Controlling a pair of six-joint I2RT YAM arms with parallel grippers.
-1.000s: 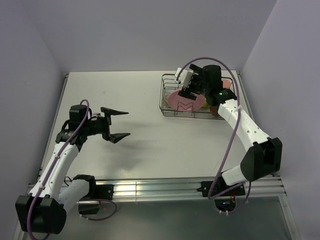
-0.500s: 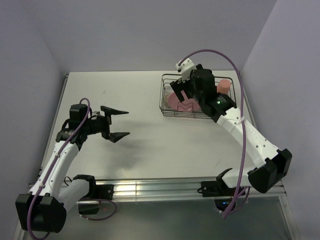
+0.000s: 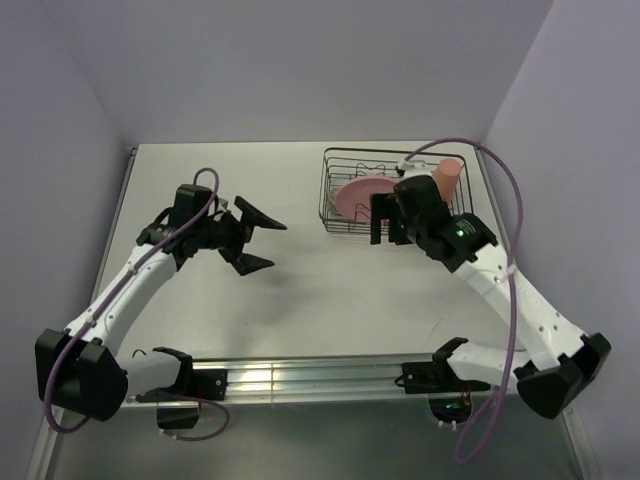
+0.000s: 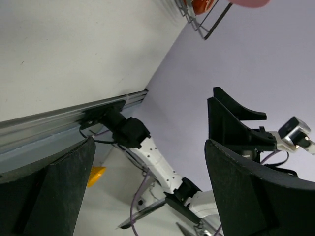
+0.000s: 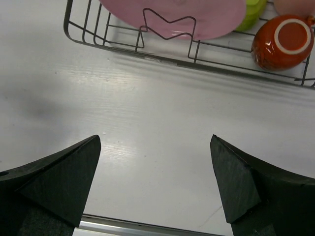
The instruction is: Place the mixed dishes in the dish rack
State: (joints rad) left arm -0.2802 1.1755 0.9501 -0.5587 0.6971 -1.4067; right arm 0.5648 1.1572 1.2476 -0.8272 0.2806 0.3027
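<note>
Round pink plate sits in black wire dish rack; left gripper and right gripper gape wide, empty.

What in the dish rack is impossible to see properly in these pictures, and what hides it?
Top view: the right arm covers the near right part of the dish rack.
Right wrist view: the top edge cuts off the pink plate and the yellow-green bowl; the plate also overlaps the bowl.
Left wrist view: only a rack corner shows.
Speckled cup: visible in no view.
</note>
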